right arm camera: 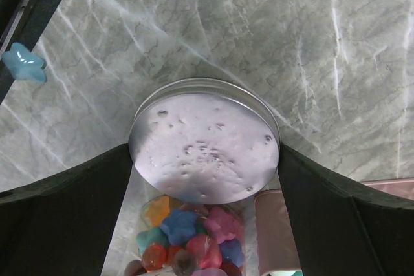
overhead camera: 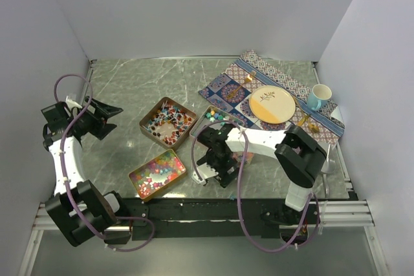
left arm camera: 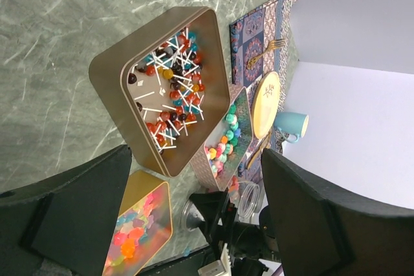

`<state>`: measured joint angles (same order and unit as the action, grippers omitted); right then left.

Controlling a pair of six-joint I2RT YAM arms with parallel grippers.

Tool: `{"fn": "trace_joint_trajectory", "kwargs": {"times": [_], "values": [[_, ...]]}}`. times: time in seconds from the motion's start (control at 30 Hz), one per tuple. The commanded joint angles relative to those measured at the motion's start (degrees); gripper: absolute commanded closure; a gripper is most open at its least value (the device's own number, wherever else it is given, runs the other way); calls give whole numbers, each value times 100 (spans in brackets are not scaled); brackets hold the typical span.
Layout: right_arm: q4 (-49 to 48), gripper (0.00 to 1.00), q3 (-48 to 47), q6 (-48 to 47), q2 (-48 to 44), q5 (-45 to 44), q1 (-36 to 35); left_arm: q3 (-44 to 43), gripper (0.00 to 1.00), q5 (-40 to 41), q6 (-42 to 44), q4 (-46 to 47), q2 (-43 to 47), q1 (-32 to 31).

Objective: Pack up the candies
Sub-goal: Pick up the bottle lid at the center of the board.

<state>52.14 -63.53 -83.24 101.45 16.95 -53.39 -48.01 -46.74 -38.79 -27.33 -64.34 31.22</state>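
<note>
Right gripper point(right arm camera: 206, 152), jaws wide open, flanks the silver lid point(right arm camera: 204, 130) — candies point(right arm camera: 187, 240) at lower centre, just behind; left gripper point(overhead camera: 111, 119) open, distant.

The jar point(left arm camera: 249, 198) is partly hidden in the top view under the right gripper point(overhead camera: 213, 167), and 1 tin point(overhead camera: 210, 116) is partly covered by that arm. In the right wrist view, the candies point(right arm camera: 187, 237) are cut off by the bottom edge, as is a pink object point(right arm camera: 278, 224) that cannot be identified. In the left wrist view, the yellow tin point(left arm camera: 162, 214) is cut off below and partly hidden by 1 left finger point(left arm camera: 71, 218).
</note>
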Motion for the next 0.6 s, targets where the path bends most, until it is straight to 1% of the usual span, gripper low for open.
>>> {"fn": "trace_joint_trajectory", "kwargs": {"times": [0.0,0.1,0.2,0.23,0.3,0.33,0.37,0.43,0.5,0.53,0.57], "values": [[-424,0,314,256,-63,-51,-5,2,13,-98,-24,202,53,16],[-704,9,428,501,-317,-69,-5,-59,13,-81,-24,219,-9,33],[-1501,13,692,765,-765,-139,-14,-77,13,-98,-85,298,-61,24],[-1531,13,745,896,-854,-139,-23,-94,14,-98,-155,333,-96,24],[-1426,15,675,950,-1004,-87,-31,-156,14,-151,-191,369,-132,15],[-1287,16,605,1124,-1048,9,-23,-200,14,-168,-173,352,-184,15],[-1155,17,431,1152,-1161,106,-5,-296,14,-169,-147,290,-211,24],[-612,17,210,1161,-1276,404,-14,-393,14,-195,-68,220,-289,24],[-285,17,-272,1266,-1356,554,4,-499,14,-230,-50,150,-334,24],[152,17,-492,1406,-1330,598,-5,-534,14,-256,-59,149,-369,24],[365,17,-990,1529,-1199,642,-5,-578,14,-283,-76,149,-387,24]]}}
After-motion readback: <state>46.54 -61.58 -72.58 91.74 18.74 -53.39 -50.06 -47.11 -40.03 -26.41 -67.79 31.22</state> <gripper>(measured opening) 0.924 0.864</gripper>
